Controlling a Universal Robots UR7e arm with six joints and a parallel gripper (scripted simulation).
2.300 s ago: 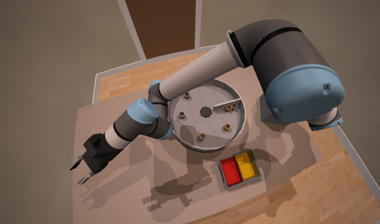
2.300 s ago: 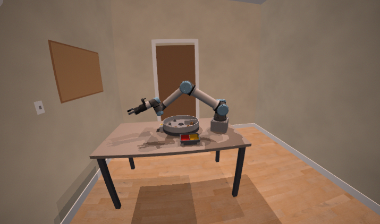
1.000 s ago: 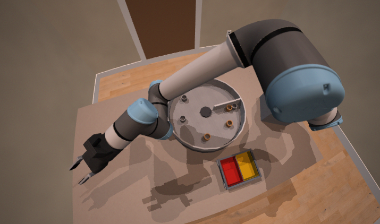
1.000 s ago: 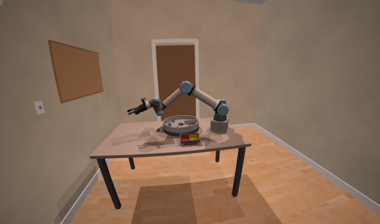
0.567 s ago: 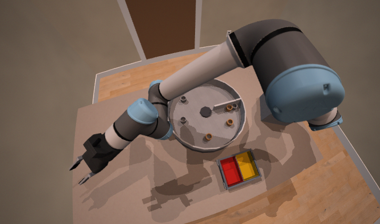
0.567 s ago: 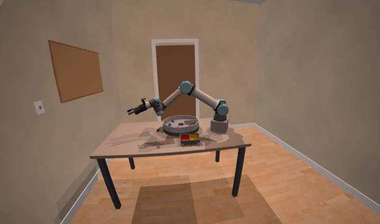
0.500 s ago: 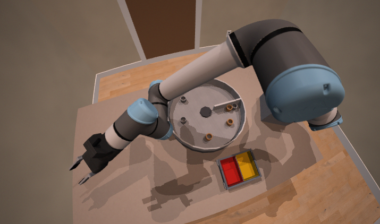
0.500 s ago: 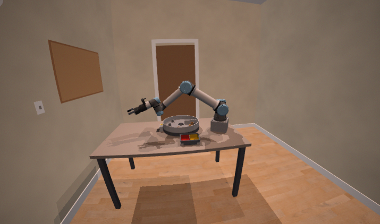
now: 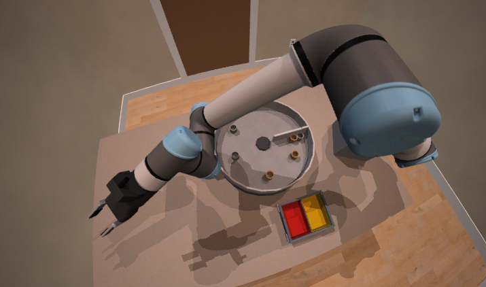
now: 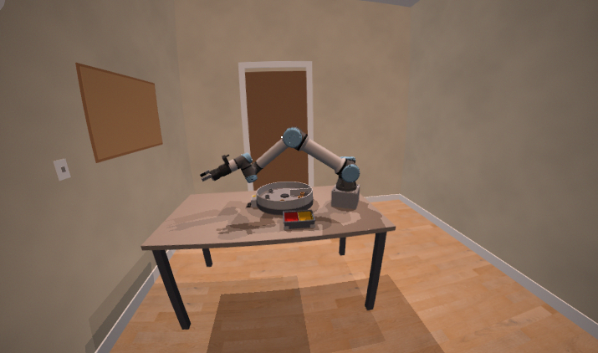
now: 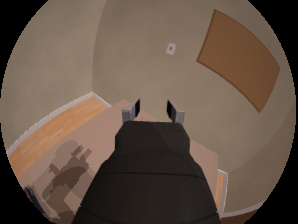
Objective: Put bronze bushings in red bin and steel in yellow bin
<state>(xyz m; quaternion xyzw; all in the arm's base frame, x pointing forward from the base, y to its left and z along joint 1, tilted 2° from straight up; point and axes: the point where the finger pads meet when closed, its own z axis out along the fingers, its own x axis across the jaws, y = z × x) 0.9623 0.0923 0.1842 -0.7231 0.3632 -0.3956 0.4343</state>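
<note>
My gripper (image 9: 105, 221) (image 10: 204, 176) (image 11: 153, 105) is open and empty, raised above the table's far left in the top view, away from the turntable. The round grey turntable (image 9: 251, 164) carries three bronze bushings: one (image 9: 293, 137) by the divider, one (image 9: 295, 154) at the right, one (image 9: 269, 175) near the front. A steel bushing (image 9: 300, 135) stands right beside the bronze one at the divider. Two more steel bushings stand at the left, one (image 9: 233, 128) farther back and one (image 9: 235, 155) nearer. The red bin (image 9: 295, 219) (image 10: 290, 216) and yellow bin (image 9: 316, 213) (image 10: 305, 216) show no bushings.
A raised wall (image 9: 230, 181) rings the turntable, with a pale divider bar (image 9: 289, 132) reaching inward at the right and a dark hub (image 9: 263, 143) at the centre. The two bins share a grey tray in front of the turntable. The arm passes over the turntable's back left rim.
</note>
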